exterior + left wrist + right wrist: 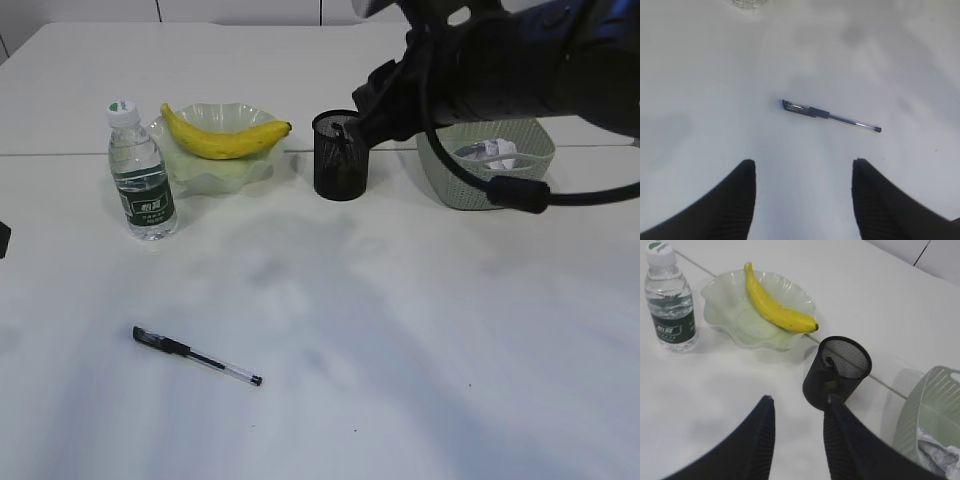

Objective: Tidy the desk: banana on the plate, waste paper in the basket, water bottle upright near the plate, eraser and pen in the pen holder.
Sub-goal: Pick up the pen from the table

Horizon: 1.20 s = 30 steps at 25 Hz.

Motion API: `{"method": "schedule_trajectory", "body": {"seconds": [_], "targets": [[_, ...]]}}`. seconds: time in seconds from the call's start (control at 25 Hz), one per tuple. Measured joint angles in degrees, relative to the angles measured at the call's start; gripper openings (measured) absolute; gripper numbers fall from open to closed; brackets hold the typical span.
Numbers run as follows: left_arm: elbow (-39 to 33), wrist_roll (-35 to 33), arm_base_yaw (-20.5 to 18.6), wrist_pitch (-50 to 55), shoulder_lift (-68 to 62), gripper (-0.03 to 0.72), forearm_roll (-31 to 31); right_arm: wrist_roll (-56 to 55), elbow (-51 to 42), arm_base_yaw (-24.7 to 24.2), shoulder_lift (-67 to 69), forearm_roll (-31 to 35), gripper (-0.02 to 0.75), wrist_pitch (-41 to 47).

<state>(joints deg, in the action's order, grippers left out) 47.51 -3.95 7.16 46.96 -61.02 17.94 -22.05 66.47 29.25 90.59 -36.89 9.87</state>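
The banana (225, 138) lies on the pale green plate (205, 175). Left of the plate the water bottle (141, 172) stands upright. The pen (197, 356) lies on the table at the front left, and it also shows ahead of my open, empty left gripper (803, 167) as the pen (830, 115). My right gripper (800, 400) hovers open and empty, just in front of the black mesh pen holder (837, 371). Crumpled waste paper (495, 152) sits in the basket (450, 185). No eraser shows in the open; a small shape inside the holder is unclear.
The right arm (500, 60) reaches in from the upper right above the pen holder (340, 155) and the basket. In the right wrist view the banana (775, 305), plate (720, 295), bottle (671, 297) and basket (935, 395) lie beyond the fingers.
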Motion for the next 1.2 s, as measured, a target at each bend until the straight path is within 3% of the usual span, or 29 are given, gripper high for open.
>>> {"method": "schedule_trajectory", "body": {"seconds": [0.4, 0.64, 0.76, 0.96, 1.2], "targets": [[0.00, 0.00, 0.00, -1.45, 0.00, 0.435, 0.44, -2.37, -6.14, 1.67, -0.84, -1.75, 0.249, -9.07], [0.00, 0.00, 0.00, -1.58, 0.00, 0.435, 0.44, -4.77, -6.38, 1.67, -0.97, -2.70, 0.249, 2.66], [0.00, 0.00, 0.00, -1.70, 0.00, 0.435, 0.44, 1.29, -6.38, 1.67, -0.97, 4.24, 0.249, 8.44], [0.00, 0.00, 0.00, -2.05, -1.19, 0.435, 0.48, 23.72, -6.38, 1.67, -1.06, 27.24, 0.249, 15.89], [0.00, 0.00, 0.00, -2.36, -2.62, 0.435, 0.57, 29.90, -6.38, 1.67, -1.06, 33.29, 0.249, 22.67]]}}
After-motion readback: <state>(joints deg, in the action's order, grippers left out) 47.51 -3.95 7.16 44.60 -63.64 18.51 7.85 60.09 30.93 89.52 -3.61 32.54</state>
